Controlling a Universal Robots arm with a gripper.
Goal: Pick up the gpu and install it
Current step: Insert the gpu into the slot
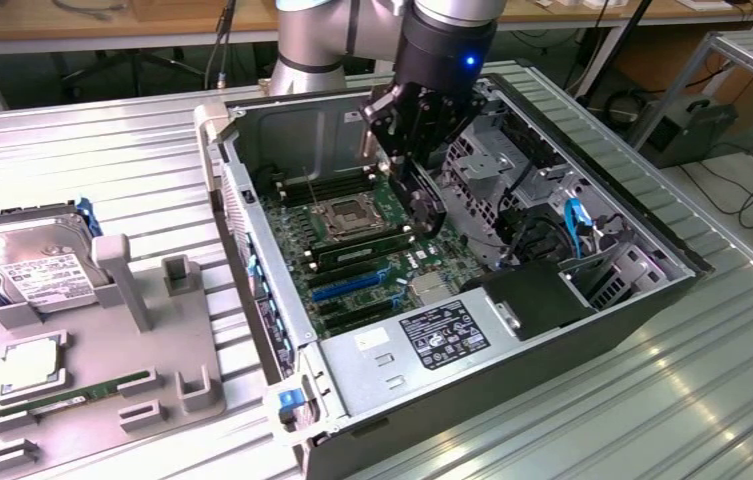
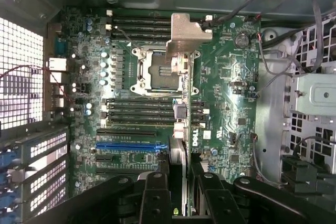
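Note:
My gripper [image 1: 414, 150] hangs over the open computer case [image 1: 269, 330], shut on the gpu [image 1: 427, 205]. The card is held on edge, hanging dark below the fingers above the motherboard [image 1: 349, 270]. In the wrist view the gpu [image 2: 178, 153] appears edge-on between the two black fingers [image 2: 156, 192], and its silver end bracket [image 2: 186, 38] overlaps the CPU socket [image 2: 157, 72]. The gripper [image 2: 178, 184] grips the card's middle. The blue expansion slot [image 2: 128, 145] lies just to one side of the card's edge. The card is apart from the board.
A grey parts holder [image 1: 96, 380] on the exterior view's left carries a silver hard drive [image 1: 29, 265], a processor [image 1: 29, 365] and a green memory stick [image 1: 76, 393]. Inside the case are the power supply [image 1: 443, 335], drive cage [image 1: 483, 165] and loose cables [image 2: 278, 9].

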